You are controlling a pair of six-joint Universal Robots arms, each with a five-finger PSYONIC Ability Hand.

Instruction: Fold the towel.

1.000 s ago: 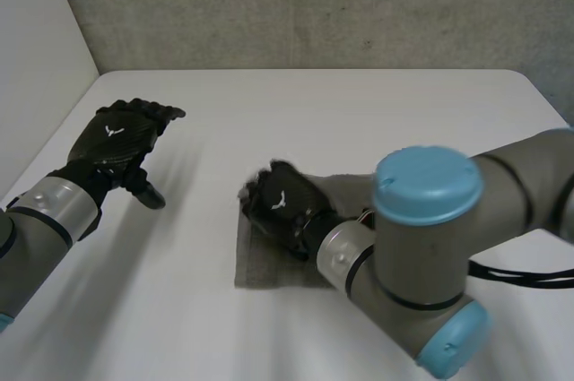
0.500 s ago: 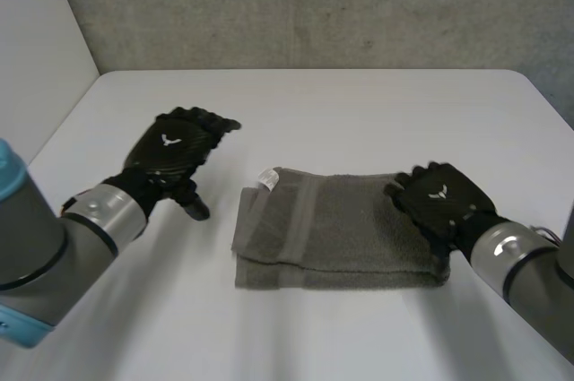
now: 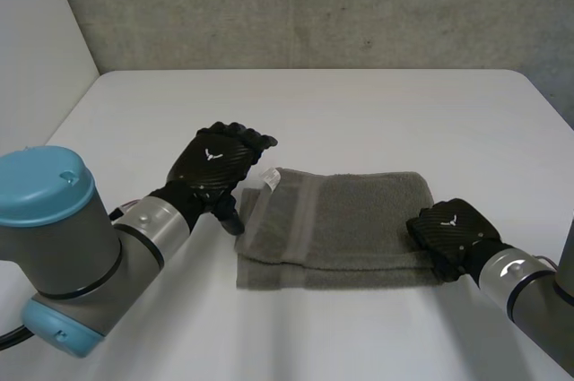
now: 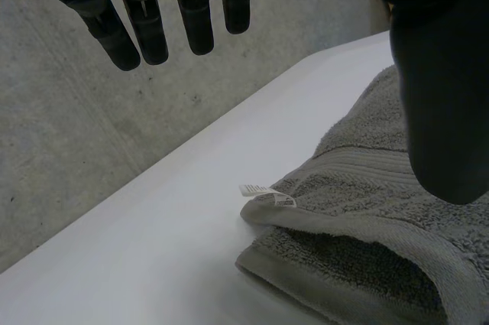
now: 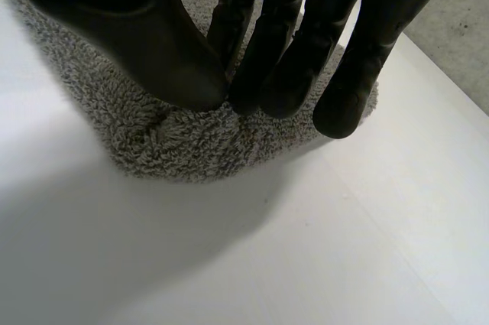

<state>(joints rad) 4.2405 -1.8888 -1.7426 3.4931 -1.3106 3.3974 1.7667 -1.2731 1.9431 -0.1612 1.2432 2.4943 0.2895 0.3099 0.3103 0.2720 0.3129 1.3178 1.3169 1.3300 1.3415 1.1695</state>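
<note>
A grey towel (image 3: 345, 224) lies folded into a rectangle in the middle of the white table (image 3: 359, 112), with a small white label (image 4: 263, 193) at its left end. My left hand (image 3: 218, 166) hovers at that left end with straight fingers (image 4: 195, 23) held above the cloth, thumb close over the fold. My right hand (image 3: 451, 233) is at the towel's right near corner. In the right wrist view its thumb and fingers (image 5: 279, 50) pinch a bunched bit of the grey towel (image 5: 183, 141).
A grey concrete wall (image 3: 314, 4) stands behind the table, and a white panel (image 3: 36, 58) rises along its left side. Bare tabletop (image 5: 290, 264) stretches in front of the towel and behind it.
My left hand has moved right to the towel's left end. My right hand drew back from the towel's left part to its right near corner and closed on the cloth.
</note>
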